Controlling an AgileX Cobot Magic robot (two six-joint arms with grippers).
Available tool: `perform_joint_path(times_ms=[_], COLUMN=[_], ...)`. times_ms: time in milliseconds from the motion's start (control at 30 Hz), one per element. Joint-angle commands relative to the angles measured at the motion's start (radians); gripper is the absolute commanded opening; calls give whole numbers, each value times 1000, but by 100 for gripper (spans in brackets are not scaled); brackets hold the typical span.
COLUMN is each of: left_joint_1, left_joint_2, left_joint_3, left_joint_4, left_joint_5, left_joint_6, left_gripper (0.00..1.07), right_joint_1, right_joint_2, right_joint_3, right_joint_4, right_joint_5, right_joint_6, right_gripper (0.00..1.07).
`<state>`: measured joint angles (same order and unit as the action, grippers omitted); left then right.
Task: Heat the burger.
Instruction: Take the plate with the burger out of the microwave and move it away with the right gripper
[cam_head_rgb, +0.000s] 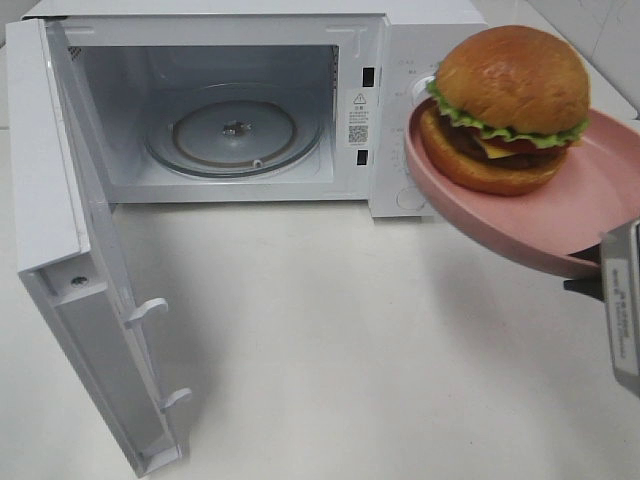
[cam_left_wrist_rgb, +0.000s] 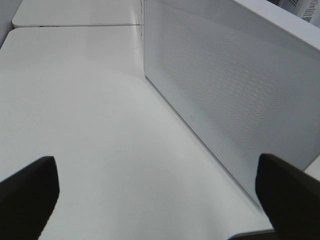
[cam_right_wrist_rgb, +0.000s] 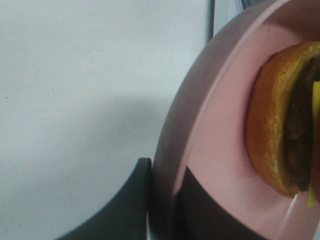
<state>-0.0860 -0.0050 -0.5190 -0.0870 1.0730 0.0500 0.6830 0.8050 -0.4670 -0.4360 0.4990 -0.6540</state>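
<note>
The burger (cam_head_rgb: 508, 108) sits on a pink plate (cam_head_rgb: 590, 215) held in the air just right of the microwave (cam_head_rgb: 240, 110), in front of its control panel, and the right gripper (cam_right_wrist_rgb: 165, 200) is clamped on the plate's rim with 1 dark finger on each face of it. The microwave's door (cam_head_rgb: 70, 270) is swung wide open and its glass turntable (cam_head_rgb: 235, 130) is bare. The left gripper (cam_left_wrist_rgb: 160, 197) hangs over the white table (cam_left_wrist_rgb: 90, 125) beside the microwave's open door, its 2 fingers spread wide with nothing between them.

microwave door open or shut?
Open: the door is swung fully out to the left, and the empty turntable shows inside.
</note>
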Motion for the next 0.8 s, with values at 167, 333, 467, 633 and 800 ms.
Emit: perform_joint_path(times_ms=[167, 333, 467, 633, 800], left_joint_1=[0, 0, 0, 0, 0], left_joint_2=[-17, -17, -17, -17, -17], left_joint_3=[3, 3, 3, 3, 3], left_joint_4=[2, 2, 2, 2, 2], left_joint_5=[-6, -6, -6, -6, -6], left_joint_6=[-6, -6, -6, -6, -6], left_gripper=[100, 100, 100, 100, 100], right_joint_1=[-5, -5, -5, -5, -5], right_joint_2=[-80, -82, -82, -82, -69], right_joint_3=[-7, -7, -7, -7, -7], right_joint_4=[-190, -232, -245, -291, -332], right_joint_5=[115, 225, 260, 328, 387], right_joint_6=[251, 375, 433, 500, 562], right_gripper=[0, 0, 0, 0, 0])
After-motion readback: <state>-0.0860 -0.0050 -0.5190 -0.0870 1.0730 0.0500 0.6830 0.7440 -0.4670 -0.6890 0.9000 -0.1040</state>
